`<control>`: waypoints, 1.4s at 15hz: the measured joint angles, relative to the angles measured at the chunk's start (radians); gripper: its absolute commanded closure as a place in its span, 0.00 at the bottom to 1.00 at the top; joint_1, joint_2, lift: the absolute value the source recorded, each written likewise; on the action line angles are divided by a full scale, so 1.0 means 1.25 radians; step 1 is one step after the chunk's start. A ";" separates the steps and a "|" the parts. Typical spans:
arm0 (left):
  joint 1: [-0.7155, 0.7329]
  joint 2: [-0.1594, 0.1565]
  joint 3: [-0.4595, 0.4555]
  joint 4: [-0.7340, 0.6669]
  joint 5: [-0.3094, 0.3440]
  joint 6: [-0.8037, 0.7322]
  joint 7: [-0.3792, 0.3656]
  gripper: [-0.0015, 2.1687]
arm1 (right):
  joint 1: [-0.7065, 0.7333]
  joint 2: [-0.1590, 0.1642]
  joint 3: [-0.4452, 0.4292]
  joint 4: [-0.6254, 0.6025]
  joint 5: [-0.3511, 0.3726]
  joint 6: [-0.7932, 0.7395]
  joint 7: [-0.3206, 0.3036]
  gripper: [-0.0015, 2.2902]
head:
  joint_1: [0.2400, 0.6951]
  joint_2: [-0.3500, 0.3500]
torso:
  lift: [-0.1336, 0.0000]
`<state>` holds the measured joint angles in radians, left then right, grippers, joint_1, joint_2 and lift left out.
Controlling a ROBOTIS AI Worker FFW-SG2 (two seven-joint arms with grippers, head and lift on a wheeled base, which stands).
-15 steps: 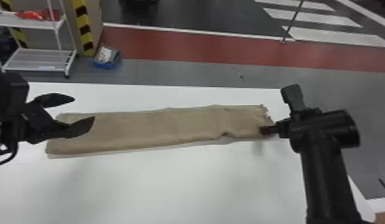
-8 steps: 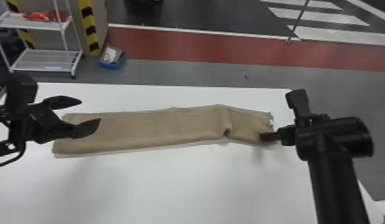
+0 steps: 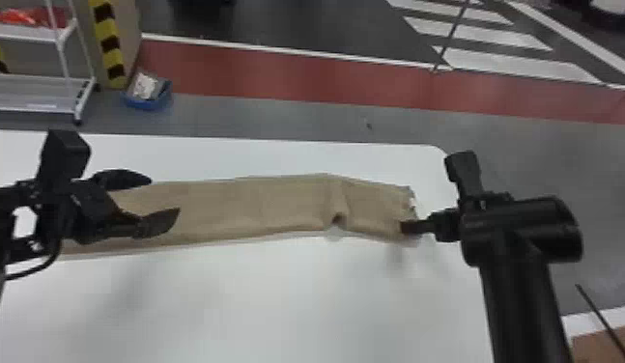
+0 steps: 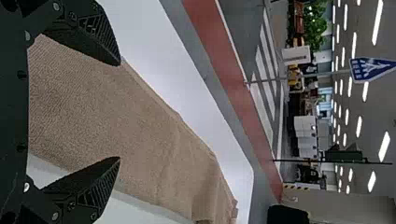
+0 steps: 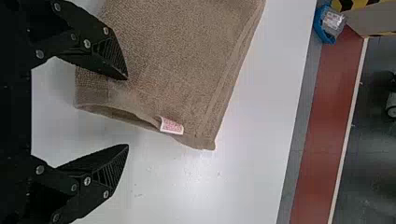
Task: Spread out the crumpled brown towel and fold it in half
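Note:
The brown towel lies as a long folded strip across the white table, with a small crease in its right part. Over its left end my left gripper stands open; in the left wrist view the towel spreads beyond and between the open left gripper's fingers. At the towel's right end is my right gripper. Seen from the right wrist, that gripper is open, one finger over the towel and the other over bare table, near an edge with a small white tag.
The white table has its far edge behind the towel and its right edge beneath the right arm. On the floor beyond stand a white shelf and a blue bin.
The towel's right part has bent at a crease, and its end now angles toward the near side. The head view has shifted slightly. Both grippers remain close to the towel's ends.

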<state>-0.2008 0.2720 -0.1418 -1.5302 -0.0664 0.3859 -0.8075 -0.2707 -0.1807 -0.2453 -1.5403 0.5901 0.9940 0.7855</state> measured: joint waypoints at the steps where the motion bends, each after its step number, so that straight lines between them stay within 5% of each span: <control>1: -0.003 0.000 -0.001 0.015 -0.002 -0.002 -0.002 0.09 | 0.002 -0.008 -0.001 -0.008 -0.008 0.008 0.000 0.19 | 1.00 0.11 | 0.08; 14: -0.061 0.064 -0.012 0.170 -0.046 -0.032 0.006 0.09 | 0.122 -0.083 -0.012 -0.192 -0.119 0.117 0.024 0.19 | 1.00 0.18 | 0.08; 21: -0.070 0.093 -0.013 0.201 -0.080 -0.037 0.007 0.09 | 0.082 -0.091 -0.042 -0.175 -0.153 0.125 -0.004 0.19 | 1.00 0.21 | 0.08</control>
<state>-0.2884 0.3887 -0.1579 -1.2792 -0.1664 0.3394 -0.7986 -0.1686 -0.2945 -0.2976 -1.7595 0.3994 1.1498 0.7800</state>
